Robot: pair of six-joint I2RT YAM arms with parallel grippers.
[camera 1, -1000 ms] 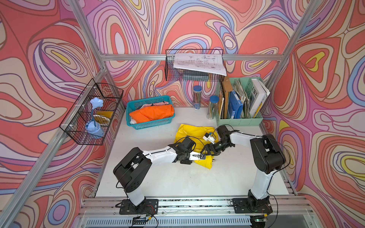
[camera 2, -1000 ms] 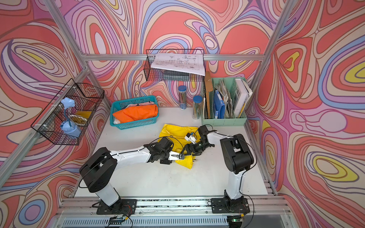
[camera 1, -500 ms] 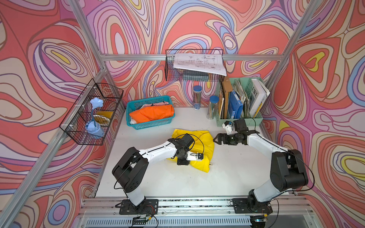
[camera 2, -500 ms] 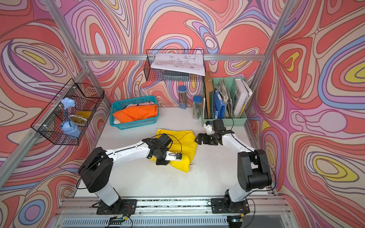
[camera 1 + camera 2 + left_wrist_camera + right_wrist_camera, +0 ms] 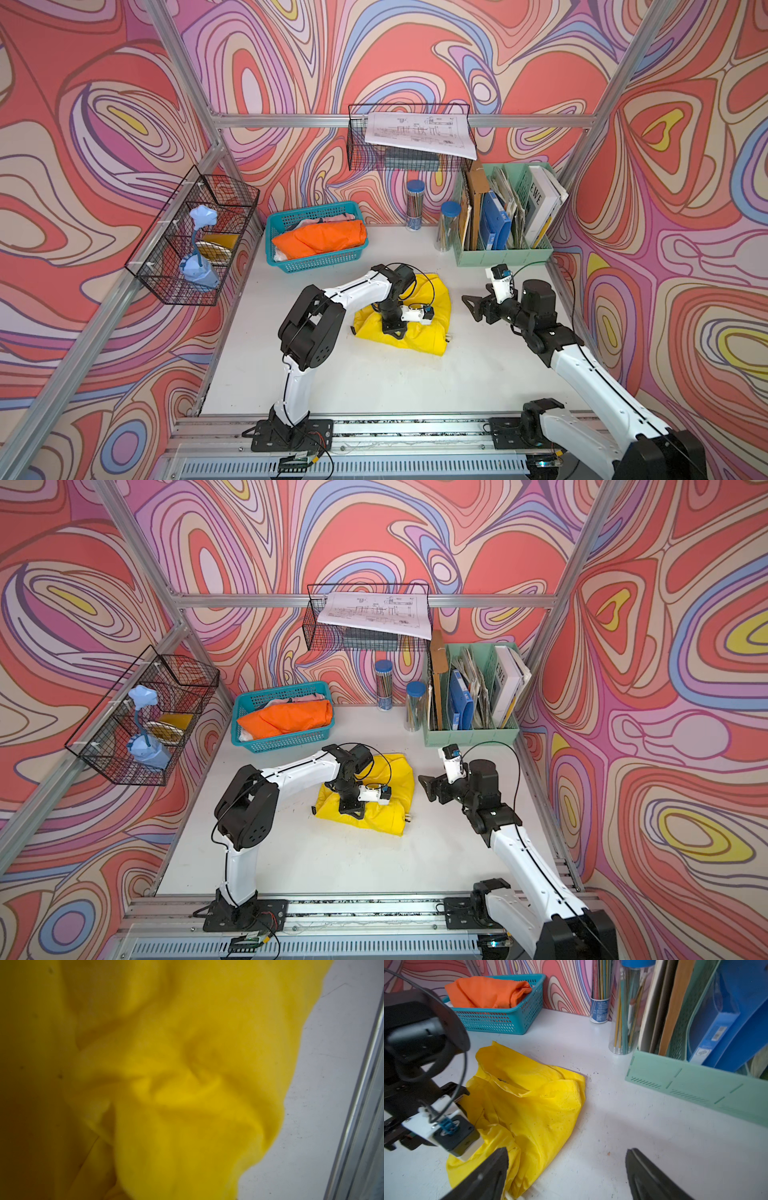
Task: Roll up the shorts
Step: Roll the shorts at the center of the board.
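Pressing the shorts (image 5: 434, 297), left gripper (image 5: 392, 332) grip unclear, right gripper (image 5: 469, 308) released over bare table (image 5: 374, 382).

We identify the shorts (image 5: 419, 338) (image 5: 382, 816) as one bright yellow garment of smooth, slightly shiny fabric. They lie on the white table (image 5: 374, 386), near its middle, in both top views. The fabric is gathered into a loose, puffed heap with soft folds and creases (image 5: 187, 1084), not a tight roll. In the right wrist view (image 5: 533, 1105) we note a small dark print (image 5: 501, 1080) on an upper fold and fine dark specks on the surface. A pale cord end (image 5: 447, 338) protrudes at one edge.
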